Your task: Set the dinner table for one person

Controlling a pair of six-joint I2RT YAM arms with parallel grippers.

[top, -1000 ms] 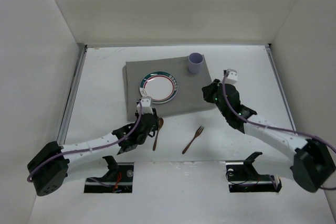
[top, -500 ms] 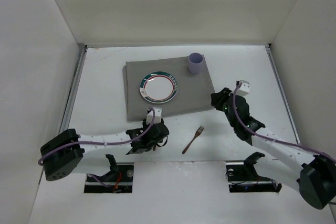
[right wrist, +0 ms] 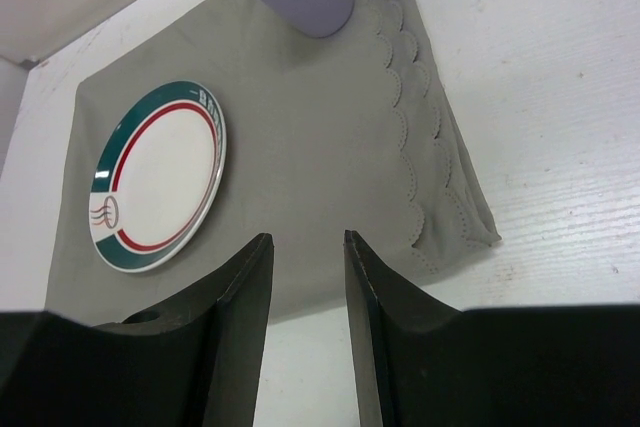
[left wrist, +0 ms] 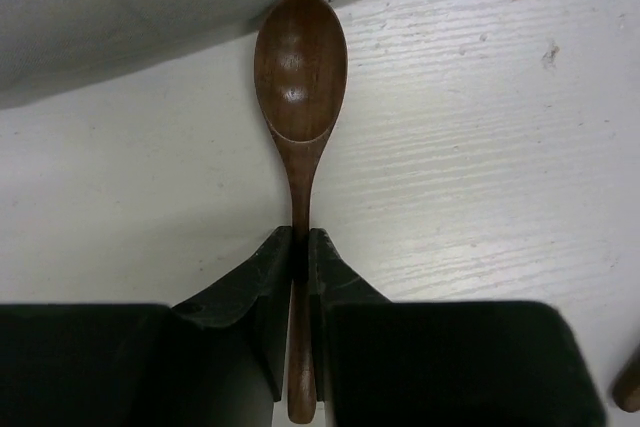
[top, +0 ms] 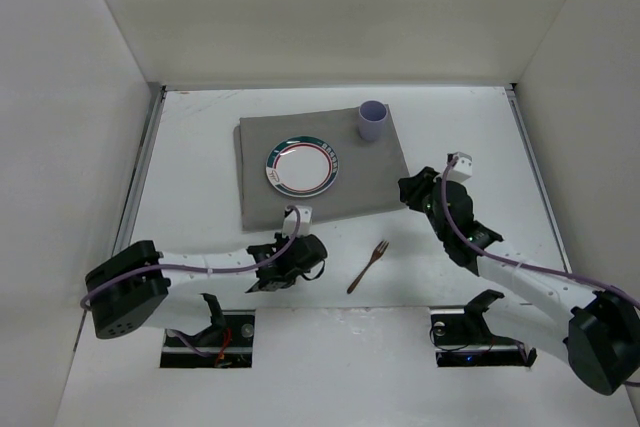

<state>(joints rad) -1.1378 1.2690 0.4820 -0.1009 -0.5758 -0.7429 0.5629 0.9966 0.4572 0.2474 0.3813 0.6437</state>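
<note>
Table (top: 190, 177): white top that carries everything; its left side and near strip are bare of tableware.
Left gripper (left wrist: 300, 243): low over the table near the mat's near edge, jaws pinched narrow on the spoon's handle. The low grip on the thin stem probably keeps the spoon from swinging.
Spoon (left wrist: 300, 77): brown wood, bowl up and pointing far, its tip right at the mat's edge. I cannot tell whether they touch. It likely belongs beside the plate.
Plate (top: 301, 166): flat on the mat, left of the mat's centre, with room on its right for cutlery.
Mat (top: 365, 172): grey cloth, slightly skewed, in the table's far middle; it marks out the place setting.
Fork (top: 368, 265): on bare table, near side, off the mat, not yet placed.
Cup (top: 372, 121): lilac, upright at the mat's far right corner, clear of the plate.
Right gripper (right wrist: 305, 242): above the mat's near right corner, jaws a narrow gap apart and holding nothing, seemingly waiting clear of the left arm.
</note>
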